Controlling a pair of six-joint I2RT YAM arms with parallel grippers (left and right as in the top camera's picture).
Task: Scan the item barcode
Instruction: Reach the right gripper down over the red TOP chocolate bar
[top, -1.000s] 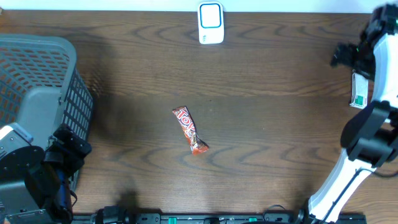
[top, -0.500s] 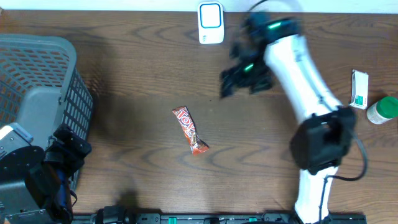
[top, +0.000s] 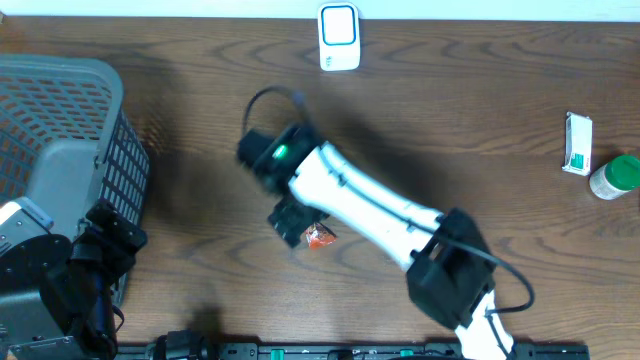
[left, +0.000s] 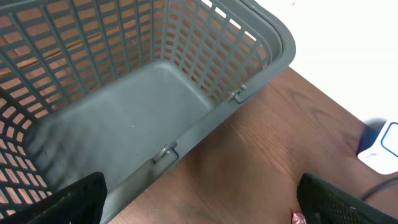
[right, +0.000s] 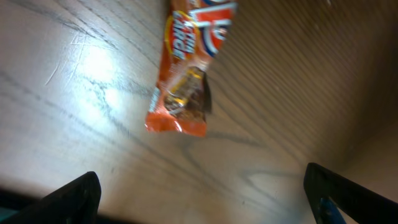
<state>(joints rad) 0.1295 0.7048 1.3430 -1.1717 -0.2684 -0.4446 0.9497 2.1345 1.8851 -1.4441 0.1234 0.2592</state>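
The item, an orange-red snack bar wrapper (right: 185, 68), lies flat on the wooden table; no barcode shows on it. From overhead only its lower end (top: 320, 237) shows under the right arm. My right gripper (top: 291, 219) hangs over the bar, open (right: 204, 200), with the wrapper ahead of its fingertips and nothing between them. The white and blue scanner (top: 339, 38) stands at the table's far edge and also shows in the left wrist view (left: 380, 149). My left gripper (top: 108, 240) is open (left: 202, 200) beside the basket, holding nothing.
A grey mesh basket (top: 110, 95) fills the left side, its rim (left: 277, 34) close ahead of the left gripper. A white and green box (top: 577, 143) and a green-capped bottle (top: 614, 176) sit at the right edge.
The right arm has swung from the far right edge, past the scanner, leftward and down to above the snack bar. The left arm has not moved.
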